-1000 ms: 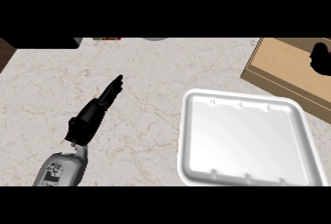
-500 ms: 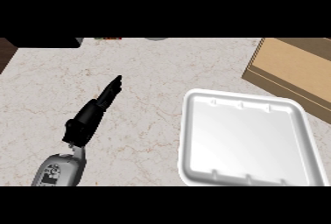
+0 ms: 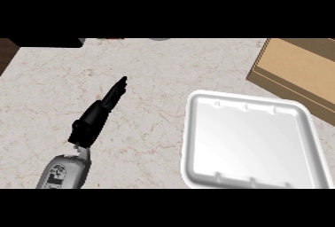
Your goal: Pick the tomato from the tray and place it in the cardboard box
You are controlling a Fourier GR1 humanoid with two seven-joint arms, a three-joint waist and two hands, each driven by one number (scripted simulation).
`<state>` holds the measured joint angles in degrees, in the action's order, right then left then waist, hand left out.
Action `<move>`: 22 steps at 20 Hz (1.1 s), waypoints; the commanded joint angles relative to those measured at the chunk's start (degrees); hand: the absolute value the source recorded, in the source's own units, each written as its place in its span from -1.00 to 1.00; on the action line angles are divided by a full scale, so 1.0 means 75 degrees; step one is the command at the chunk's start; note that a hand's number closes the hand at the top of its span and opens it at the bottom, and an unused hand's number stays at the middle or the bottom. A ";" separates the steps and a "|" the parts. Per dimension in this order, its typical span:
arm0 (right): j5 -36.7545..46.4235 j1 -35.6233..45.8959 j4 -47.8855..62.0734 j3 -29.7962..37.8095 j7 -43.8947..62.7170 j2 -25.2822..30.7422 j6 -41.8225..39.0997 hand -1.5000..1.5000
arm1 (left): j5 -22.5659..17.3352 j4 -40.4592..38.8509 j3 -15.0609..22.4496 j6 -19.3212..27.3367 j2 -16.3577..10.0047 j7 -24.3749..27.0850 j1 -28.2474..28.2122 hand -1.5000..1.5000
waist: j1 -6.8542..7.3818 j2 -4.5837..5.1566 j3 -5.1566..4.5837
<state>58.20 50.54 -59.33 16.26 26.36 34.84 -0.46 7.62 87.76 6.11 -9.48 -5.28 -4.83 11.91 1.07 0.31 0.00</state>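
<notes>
Fingers [image 3: 116,91] of the black left hand [image 3: 91,123] lie straight and close together, tips aimed toward 1 o'clock; they hold nothing. Hand sits at 8 o'clock of the view, seen edge-on over the pale marbled stone counter [image 3: 163,66]; whether it touches the surface cannot be told. Grey forearm [image 3: 64,174] enters from the lower edge at 7 o'clock and runs up into the hand. White moulded rectangular tray [image 3: 255,142], rounded corners and raised rim, fills the 4 o'clock quarter, flat on the counter and well apart from the fingertips, which lie toward 10 o'clock of it. Its visible floor is plain white. Tan rectangular cardboard box [image 3: 297,62] stands at 2 o'clock, cut by the right edge, its near side just beside the tray's far right corner; what lies inside cannot be told. Tomato: shows nowhere in this view, so its place cannot be told. Dark block [image 3: 49,42] at 11 o'clock on the counter's far edge, kind unclear.
</notes>
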 commanded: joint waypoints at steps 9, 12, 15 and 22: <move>-0.0163 0.0618 0.3745 0.0763 -0.0886 -0.0248 0.1941 1.00 | 0.0279 0.0037 0.0270 0.0217 0.0392 -0.0052 0.0163 0.00 | 0.0114 0.0069 0.0015; -0.0672 0.0711 0.4375 0.1291 -0.1195 -0.0106 0.1974 -1.00 | 0.0024 0.0261 0.0177 -0.0121 0.0163 0.0018 -0.0206 0.00 | 0.0186 0.0069 0.0018; -0.0814 0.0805 0.5014 0.1460 -0.1660 -0.0129 0.2274 -1.00 | -0.0037 0.0497 0.0041 -0.0189 0.0038 -0.0171 0.0005 0.00 | 0.0271 0.0097 0.0024; -0.2340 0.0702 0.4495 0.2788 -0.3438 0.0005 0.3246 -1.00 | 0.0025 -0.0207 -0.0070 -0.0082 0.0161 0.0028 0.0259 0.00 | 0.0064 0.0061 0.0030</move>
<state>45.91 55.32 -24.30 32.35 5.71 35.00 19.75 8.13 86.40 5.76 -10.05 -4.43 -3.34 12.76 1.84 0.93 0.19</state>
